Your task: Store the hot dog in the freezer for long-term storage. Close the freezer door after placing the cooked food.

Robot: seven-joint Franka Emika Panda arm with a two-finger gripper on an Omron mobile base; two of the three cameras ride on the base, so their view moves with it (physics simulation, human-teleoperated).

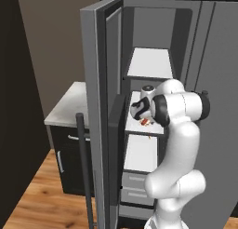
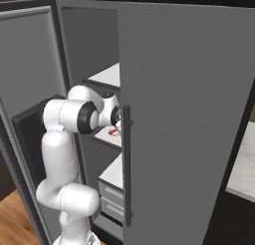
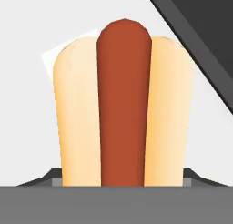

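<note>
The hot dog (image 3: 123, 104), a tan bun with a red-brown sausage, lies lengthwise between my fingertips, low over the freezer's white middle shelf (image 3: 27, 104). My gripper (image 3: 123, 177) is shut on it, one dark tip against each side of the bun. From the base cameras the hot dog (image 1: 145, 122) (image 2: 113, 132) is a small red-and-tan spot under my hand. The gripper (image 1: 143, 117) (image 2: 115, 126) reaches deep into the freezer (image 1: 148, 65). The freezer door (image 1: 95, 107) (image 2: 30, 64) stands wide open to the left, its dark bar handle (image 1: 83, 167) in front.
White shelves sit above and below (image 1: 139, 153), with pale grey drawers (image 1: 135, 181) at the bottom. The plain grey fridge door (image 2: 189, 114) with its handle (image 2: 127, 164) is shut close to my right. A pale counter (image 1: 69, 104) lies beyond the open door.
</note>
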